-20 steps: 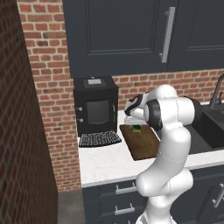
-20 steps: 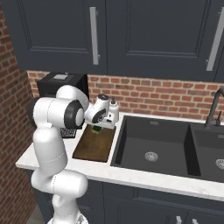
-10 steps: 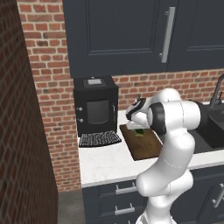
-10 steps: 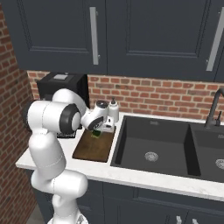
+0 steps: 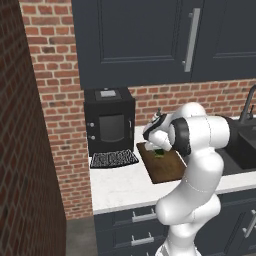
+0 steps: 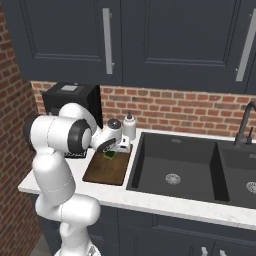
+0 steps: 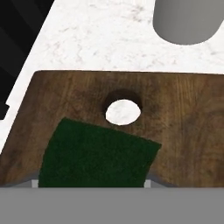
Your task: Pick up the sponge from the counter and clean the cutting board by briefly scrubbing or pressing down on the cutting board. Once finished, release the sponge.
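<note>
In the middle of the left base view, the white arm's 2-finger gripper [image 5: 159, 150] was low over the dark brown rectangular wooden cutting board [image 5: 165, 167], which lay on the white marbled stone counter [image 5: 120, 182]. The jaws were narrowed on the small flat dark green sponge [image 5: 159, 153] and held it against the board. In the hand view the sponge [image 7: 98, 155] sat at the lower left, just below the board's round hole [image 7: 123, 111]. A black mesh mat [image 5: 113, 159] lay left of the board.

No legible text or labels.
</note>
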Tool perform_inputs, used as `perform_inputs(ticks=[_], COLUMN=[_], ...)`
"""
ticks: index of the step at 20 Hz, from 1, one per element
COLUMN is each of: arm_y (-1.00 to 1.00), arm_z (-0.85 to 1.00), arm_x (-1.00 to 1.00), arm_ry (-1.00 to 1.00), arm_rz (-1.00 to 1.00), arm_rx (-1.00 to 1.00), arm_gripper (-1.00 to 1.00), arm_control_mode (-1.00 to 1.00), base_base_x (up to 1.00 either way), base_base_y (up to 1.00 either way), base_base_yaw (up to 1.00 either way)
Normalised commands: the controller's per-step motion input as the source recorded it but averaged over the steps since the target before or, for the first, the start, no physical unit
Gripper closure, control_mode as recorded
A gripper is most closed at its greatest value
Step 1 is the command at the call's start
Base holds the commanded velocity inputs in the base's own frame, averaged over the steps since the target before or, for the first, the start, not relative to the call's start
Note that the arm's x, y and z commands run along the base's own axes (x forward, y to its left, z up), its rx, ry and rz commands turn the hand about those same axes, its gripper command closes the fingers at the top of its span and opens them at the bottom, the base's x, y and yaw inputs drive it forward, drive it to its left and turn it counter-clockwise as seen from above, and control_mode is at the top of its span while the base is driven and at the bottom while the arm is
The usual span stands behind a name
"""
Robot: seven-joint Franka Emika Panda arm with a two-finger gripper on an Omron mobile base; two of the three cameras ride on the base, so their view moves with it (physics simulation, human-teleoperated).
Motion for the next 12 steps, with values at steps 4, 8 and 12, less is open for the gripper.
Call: perform_inputs(ticks=[4,8,12], arm_y=[-0.02,0.00,0.00], arm_z=[0.00,0.00,-0.11], arm_x=[-0.35,-0.55,-0.47], arm_ry=[0.00,0.00,0.05], arm_rz=[0.03,0.04,0.02], arm_rx=[0.00,0.00,-0.01], arm_gripper=[1.00,1.00,1.00], arm_control_mode=[-1.00,-1.00,-1.00], base_base_x=[0.00,0.00,0.00], base_base_y=[0.00,0.00,0.00], base_base_yaw=[0.00,0.00,0.00])
